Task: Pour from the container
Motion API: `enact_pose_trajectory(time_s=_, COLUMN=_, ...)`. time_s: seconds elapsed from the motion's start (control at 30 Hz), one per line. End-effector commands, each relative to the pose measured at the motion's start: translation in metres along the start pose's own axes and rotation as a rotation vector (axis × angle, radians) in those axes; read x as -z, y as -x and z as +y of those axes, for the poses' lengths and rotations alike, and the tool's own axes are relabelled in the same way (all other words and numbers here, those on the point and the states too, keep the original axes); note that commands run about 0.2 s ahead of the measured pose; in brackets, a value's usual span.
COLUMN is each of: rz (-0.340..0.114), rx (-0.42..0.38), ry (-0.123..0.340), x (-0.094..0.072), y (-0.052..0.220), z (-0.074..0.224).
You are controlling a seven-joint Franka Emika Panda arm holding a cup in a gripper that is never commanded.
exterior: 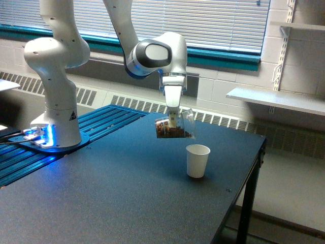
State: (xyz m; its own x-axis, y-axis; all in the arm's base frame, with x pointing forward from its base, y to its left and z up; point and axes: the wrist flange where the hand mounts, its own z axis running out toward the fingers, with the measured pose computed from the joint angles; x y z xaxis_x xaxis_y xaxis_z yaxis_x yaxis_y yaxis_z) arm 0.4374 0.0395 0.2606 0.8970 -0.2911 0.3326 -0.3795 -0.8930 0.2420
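One tilted clear cup, one paper cup.

Bare table all round paper cup; air above cup open.

A lab: painted block walls, wall-mounted shelf, and a robot arm bolted beside a dark surface

white paper cup upright on dark table | blue ribbed panel beside | window blinds behind | wall shelf
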Motion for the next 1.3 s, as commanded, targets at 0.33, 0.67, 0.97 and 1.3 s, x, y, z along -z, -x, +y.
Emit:
enact_pose_trajectory(time_s=0.33, rz=0.002, rx=0.033, ry=0.035, x=0.004, y=-0.003, z=-0.017)
enact_pose_trajectory(time_s=0.67, rz=-0.003, rx=0.052, ry=0.065, x=0.004, y=-0.002, z=-0.023)
enact_pose_trajectory(time_s=0.97, rz=-0.008, rx=0.044, ry=0.094, x=0.002, y=-0.002, z=-0.025)
enact_pose_trajectory(time_s=1.3, rz=-0.014, rx=0.043, ry=0.112, x=0.001, y=-0.005, z=-0.028)
